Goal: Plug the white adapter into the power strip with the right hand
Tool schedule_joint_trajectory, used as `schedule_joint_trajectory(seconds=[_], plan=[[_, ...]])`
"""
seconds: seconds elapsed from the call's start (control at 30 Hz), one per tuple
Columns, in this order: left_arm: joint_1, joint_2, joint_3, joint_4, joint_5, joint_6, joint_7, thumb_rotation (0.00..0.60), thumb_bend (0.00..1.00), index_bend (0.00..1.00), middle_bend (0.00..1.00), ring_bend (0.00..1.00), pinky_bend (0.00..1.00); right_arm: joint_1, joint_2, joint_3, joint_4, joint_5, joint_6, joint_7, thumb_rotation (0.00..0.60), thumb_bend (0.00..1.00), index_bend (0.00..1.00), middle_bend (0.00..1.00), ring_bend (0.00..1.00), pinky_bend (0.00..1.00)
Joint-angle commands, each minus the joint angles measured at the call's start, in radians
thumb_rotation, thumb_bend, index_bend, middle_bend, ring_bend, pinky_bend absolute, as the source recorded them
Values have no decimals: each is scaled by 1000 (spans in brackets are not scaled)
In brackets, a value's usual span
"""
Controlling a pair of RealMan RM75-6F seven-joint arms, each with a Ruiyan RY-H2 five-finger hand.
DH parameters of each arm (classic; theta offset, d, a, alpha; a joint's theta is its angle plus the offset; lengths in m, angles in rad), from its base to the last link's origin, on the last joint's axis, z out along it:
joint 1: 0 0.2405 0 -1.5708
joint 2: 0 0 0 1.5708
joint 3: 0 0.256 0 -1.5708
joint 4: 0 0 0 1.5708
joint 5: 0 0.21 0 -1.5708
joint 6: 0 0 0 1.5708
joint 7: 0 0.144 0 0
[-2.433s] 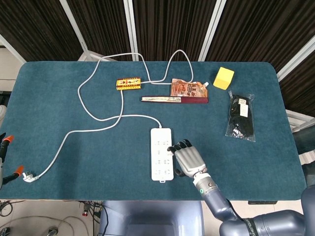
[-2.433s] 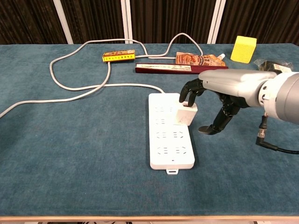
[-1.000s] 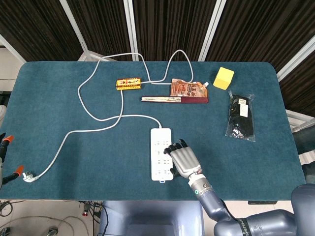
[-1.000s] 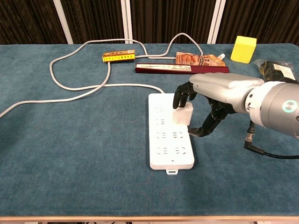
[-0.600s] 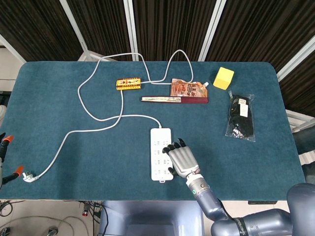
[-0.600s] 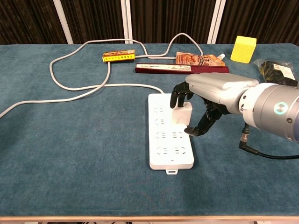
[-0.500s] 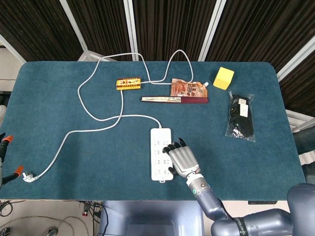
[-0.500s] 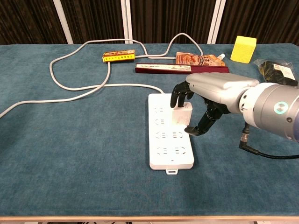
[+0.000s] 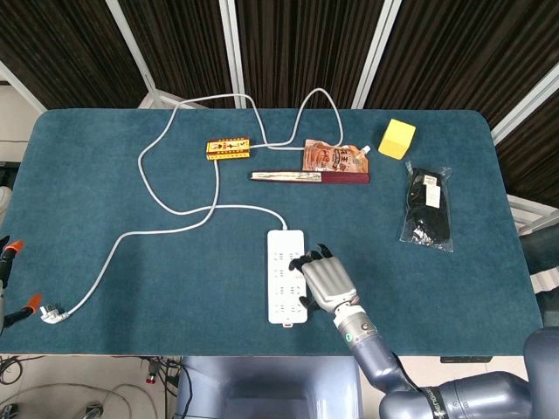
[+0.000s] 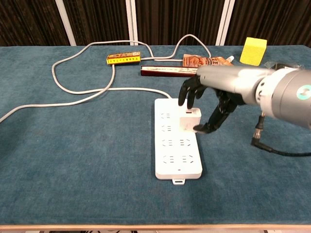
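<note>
The white power strip (image 9: 281, 278) (image 10: 171, 150) lies near the table's front edge, its cable running off to the back left. The white adapter (image 10: 190, 120) stands upright on the strip's second row of sockets, on the right side. My right hand (image 9: 328, 281) (image 10: 216, 83) arches over it. Its curled fingers (image 10: 186, 95) hang just above the adapter's top, and the thumb tip sits close by the adapter's lower right side. In the head view the hand hides the adapter. My left hand shows only at the far left edge of the head view.
At the back lie a dark red flat box (image 9: 310, 176), an orange sauce pouch (image 9: 332, 157), a small yellow-red box (image 9: 228, 149) and a yellow block (image 9: 397, 138). A black packet (image 9: 428, 208) sits at the right. The white cable (image 9: 175, 208) loops left, ending in a plug (image 9: 52, 312).
My right hand brought the adapter left onto the strip and pressed it down. Now the fingers have lifted slightly off its top, and the adapter stands on the strip.
</note>
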Motion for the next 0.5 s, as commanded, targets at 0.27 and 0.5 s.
schedule_joint_trajectory(seconds=[0.27,0.5], plan=[[3,-3,-2,0,2,12,6,600,179,131,49,0,0,-60,139,99,-83,-39,30,151,600,367,274,198,224,95],[4,-7,-1,-1,5,16,13,600,179,131,50,0,0,-207,284,10,-96,-253,94,277,600,367,178,129,163,95]])
